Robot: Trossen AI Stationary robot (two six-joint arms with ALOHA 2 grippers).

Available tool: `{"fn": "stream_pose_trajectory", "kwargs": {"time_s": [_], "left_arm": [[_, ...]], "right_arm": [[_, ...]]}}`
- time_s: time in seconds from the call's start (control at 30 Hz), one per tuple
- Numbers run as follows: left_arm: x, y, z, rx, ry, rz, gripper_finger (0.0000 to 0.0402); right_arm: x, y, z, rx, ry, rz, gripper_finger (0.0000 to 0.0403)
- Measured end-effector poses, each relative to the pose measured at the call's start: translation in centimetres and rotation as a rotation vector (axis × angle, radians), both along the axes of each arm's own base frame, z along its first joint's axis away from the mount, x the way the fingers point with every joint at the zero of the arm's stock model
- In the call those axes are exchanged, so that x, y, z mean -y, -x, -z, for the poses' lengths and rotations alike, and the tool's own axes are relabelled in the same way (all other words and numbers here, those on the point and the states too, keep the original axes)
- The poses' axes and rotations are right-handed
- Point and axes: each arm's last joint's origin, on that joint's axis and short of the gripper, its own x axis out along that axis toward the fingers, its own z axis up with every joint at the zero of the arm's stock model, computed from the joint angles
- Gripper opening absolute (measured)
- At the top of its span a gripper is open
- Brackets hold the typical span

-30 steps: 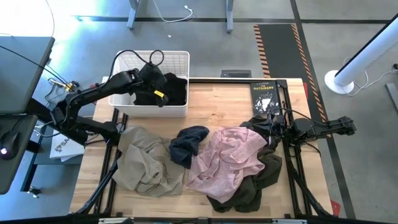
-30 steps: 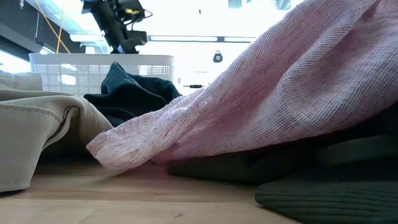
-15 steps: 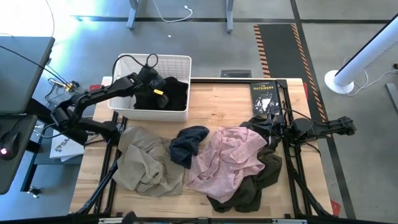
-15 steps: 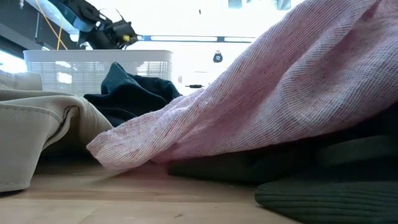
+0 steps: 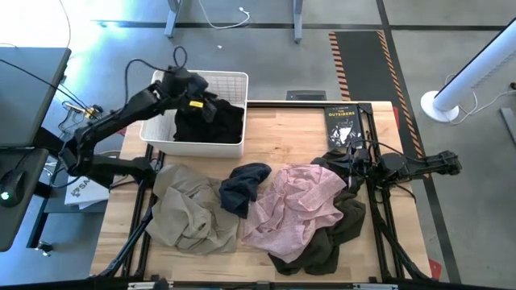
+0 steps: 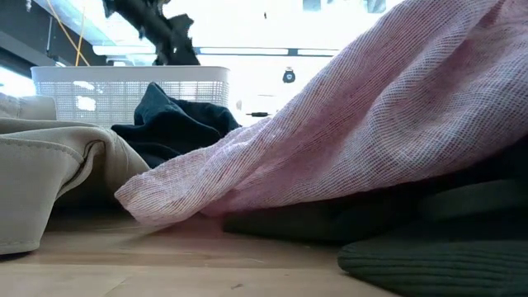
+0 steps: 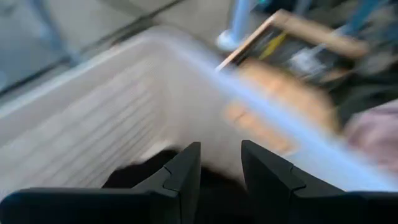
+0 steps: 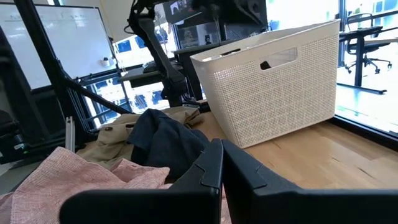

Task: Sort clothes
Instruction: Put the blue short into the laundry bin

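Note:
A black garment (image 5: 211,121) lies inside the white lattice basket (image 5: 230,76) at the table's far left. My left gripper (image 5: 201,103) hovers above the basket, open (image 7: 221,155), nothing between its fingers. On the table lie a khaki garment (image 5: 189,211), a small navy one (image 5: 244,187) resting partly on it, a pink one (image 5: 297,205) and a dark olive one (image 5: 334,229) under the pink. My right gripper (image 5: 355,165) waits shut (image 8: 221,162) at the table's right side, beside the olive garment.
A black book (image 5: 343,125) lies at the table's far right corner. The low view has the pink cloth (image 6: 371,140) filling most of the frame, with the basket (image 6: 124,87) behind the navy garment (image 6: 177,120). Bare wood shows between basket and book.
My left gripper has risen above the basket and gone a little toward the table's far left, tipping from a steep downward slant to a shallower one. Its fingers keep the same gap. The black garment has stayed in the basket, which has shifted slightly.

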Motion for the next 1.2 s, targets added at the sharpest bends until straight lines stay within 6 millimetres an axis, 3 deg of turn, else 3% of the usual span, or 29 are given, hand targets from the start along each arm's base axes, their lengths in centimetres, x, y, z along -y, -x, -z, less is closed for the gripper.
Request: {"fn": "stream_pose_trajectory", "kwargs": {"time_s": [0.1, 0.23, 0.37, 0.47, 0.63, 0.83, 1.03, 1.2], "left_arm": [[3.0, 0.4, -2.5, 0.103, -0.055, 0.105, 0.0105], [7.5, 0.5, -3.9, 0.175, -0.065, 0.259, 0.0088], [12.0, -0.1, -4.4, 0.198, -0.077, 0.392, 0.0070], [15.2, -1.4, -3.7, 0.137, -0.115, 0.454, 0.0057], [20.1, -4.1, -1.2, -0.003, -0.196, 0.501, 0.0039], [24.5, -7.8, 3.8, -0.215, -0.291, 0.564, 0.0031], [25.6, -10.6, 8.5, -0.375, -0.307, 0.518, 0.0035], [25.1, -11.5, 10.9, -0.485, -0.296, 0.489, 0.0076]], "right_arm": [[0.0, 0.0, 0.0, 0.000, 0.000, 0.000, 0.0000], [0.0, 0.0, 0.0, 0.000, 0.000, -0.001, 0.0000], [0.0, 0.0, 0.0, 0.000, 0.000, 0.000, 0.0000], [0.0, 0.0, 0.0, 0.000, 0.000, 0.000, 0.0000], [0.0, 0.0, 0.0, 0.000, 0.000, 0.000, 0.0000], [0.0, 0.0, 0.0, 0.000, 0.000, 0.000, 0.0000], [0.0, 0.0, 0.0, 0.000, 0.000, 0.000, 0.0000], [0.0, 0.0, 0.0, 0.000, 0.000, 0.000, 0.0000]]}}
